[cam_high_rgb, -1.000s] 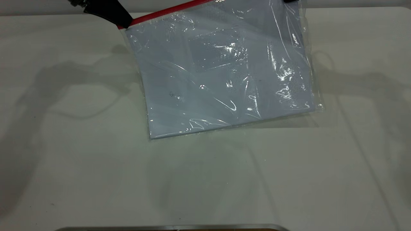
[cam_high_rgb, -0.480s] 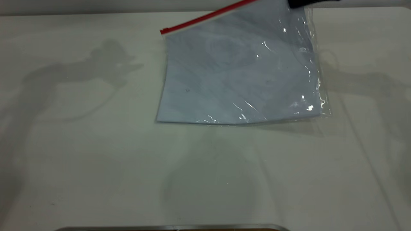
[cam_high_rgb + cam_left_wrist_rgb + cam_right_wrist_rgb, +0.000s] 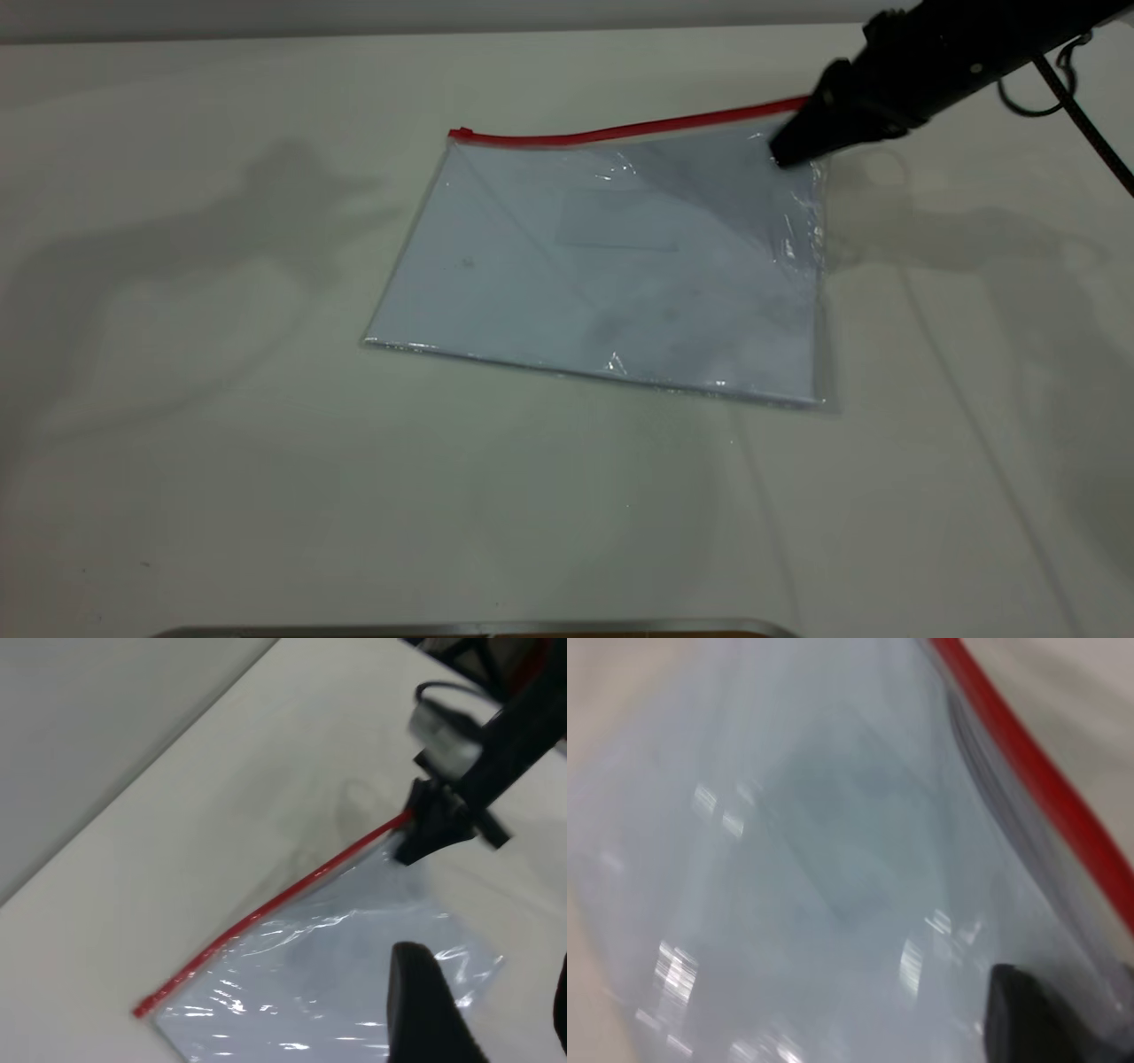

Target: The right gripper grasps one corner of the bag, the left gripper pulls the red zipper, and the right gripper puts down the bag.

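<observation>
Flat clear plastic document bag (image 3: 611,266) lies on the white bench (image 3: 221,461), far-right corner just released by the black right gripper (image 3: 791,151) fingers. Thin, floppy, slick; hold corners or the stiffer red zipper (image 3: 620,133). Black left gripper (image 3: 425,1010): fingers part open.

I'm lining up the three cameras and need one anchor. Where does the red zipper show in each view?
Exterior view: the red zipper runs along the far edge of the bag, ending at the right end effector.
Left wrist view: a red line rising diagonally toward that end effector.
Right wrist view: a thick red band across the upper right corner.
Shared landmark: the bag's clear plastic beside the zipper.
</observation>
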